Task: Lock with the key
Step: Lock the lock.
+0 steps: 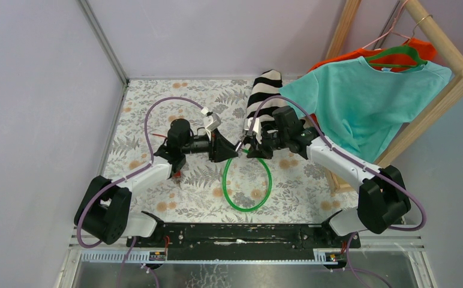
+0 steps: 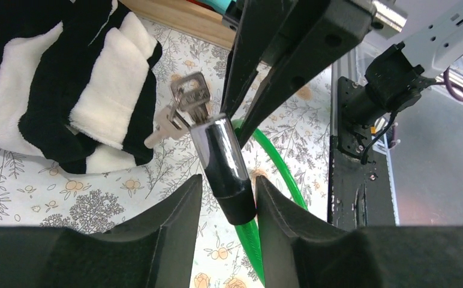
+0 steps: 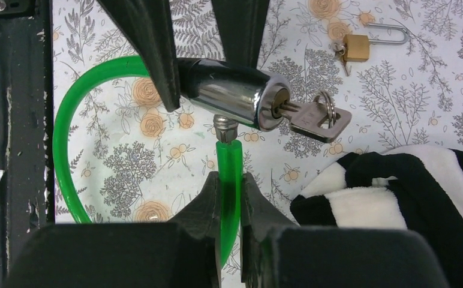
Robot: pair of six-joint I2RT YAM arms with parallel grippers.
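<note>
Two robot arms work above a floral tabletop (image 1: 151,108) to close a green cable (image 3: 63,150) lock. The right end effector (image 3: 229,180) is clamped tight on the cable's free end, just below the barrel (image 3: 229,90). The left end effector (image 2: 229,183) stands partly open, with one finger on either side of the barrel's black end. Whether it presses on the barrel cannot be told. The pin (image 3: 225,127) sits at the barrel's underside. The step in hand seems to be seating that pin. To do it well, steady the barrel, push the pin straight into its socket without bowing the cable, and only then turn the key (image 3: 316,117), which sits in the barrel's keyhole. The tabletop is flat and printed with leaves. A plush black-and-white striped cloth (image 2: 49,72) lies near the barrel's key end. The cable is glossy, springy plastic. The barrel is a smooth chrome cylinder, probably slippery. A small brass padlock (image 3: 356,47) lies well apart from the barrel. The key is flat metal on a ring.
</note>
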